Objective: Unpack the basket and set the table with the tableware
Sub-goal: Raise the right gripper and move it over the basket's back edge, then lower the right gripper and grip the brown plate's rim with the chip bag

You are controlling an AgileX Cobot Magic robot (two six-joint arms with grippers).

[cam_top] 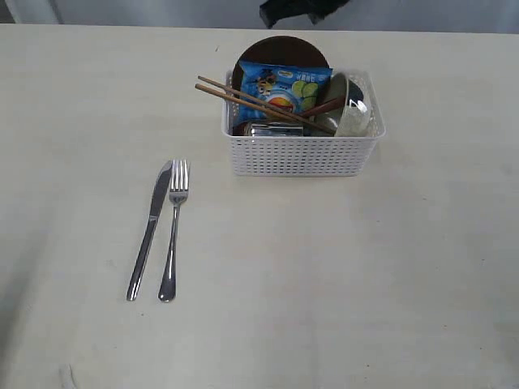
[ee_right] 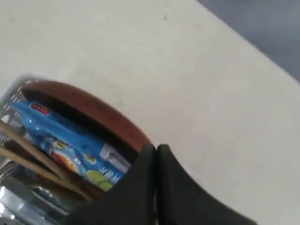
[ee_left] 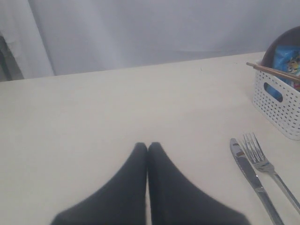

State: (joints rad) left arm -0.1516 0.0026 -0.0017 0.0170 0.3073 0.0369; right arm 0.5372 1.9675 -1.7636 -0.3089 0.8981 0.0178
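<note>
Knife (cam_top: 151, 231) and fork (cam_top: 173, 235) lie flat and side by side on the table (cam_top: 365, 284), well apart from the basket (cam_top: 300, 154), off the end where the chopsticks (cam_top: 259, 104) jut out. Inside the basket, the dark brown plate (cam_top: 280, 50) stands against the far wall with a blue snack bag (cam_top: 282, 89) before it and the white bowl (cam_top: 357, 109) at the opposite end. Both grippers have their fingers pressed together and hold nothing: the left gripper (ee_left: 148, 146) hangs over bare table beyond the cutlery from the basket, and the right gripper (ee_right: 156, 149) is by the plate's rim.
</note>
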